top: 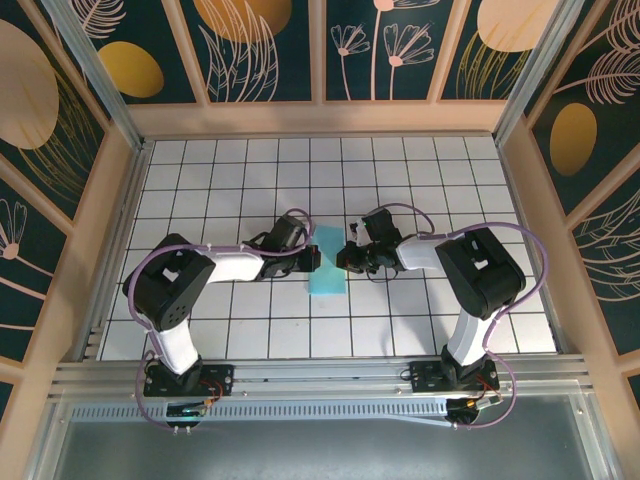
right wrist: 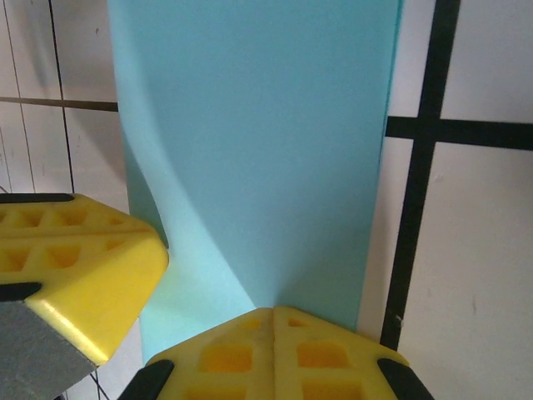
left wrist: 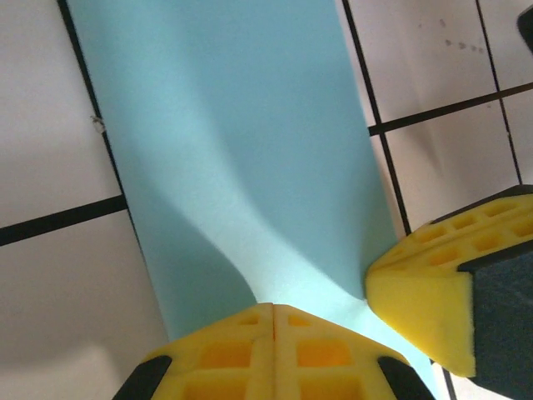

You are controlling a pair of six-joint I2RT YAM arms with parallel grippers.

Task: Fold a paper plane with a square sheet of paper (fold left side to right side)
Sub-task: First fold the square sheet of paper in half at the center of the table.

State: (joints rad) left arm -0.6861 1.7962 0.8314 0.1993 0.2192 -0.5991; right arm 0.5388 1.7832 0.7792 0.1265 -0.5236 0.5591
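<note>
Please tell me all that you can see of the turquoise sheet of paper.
The square sheet of paper is thin, plain turquoise and unmarked. It shows as a long narrow strip near the middle of the grid table. It is not flat: it curves up to where the left gripper and the right gripper, both shut, pinch it close together.

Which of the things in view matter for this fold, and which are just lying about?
For the job: square sheet of paper, folded narrow; left hand and right hand, both pinching it.
Not part of it: grid table; patterned walls.
</note>
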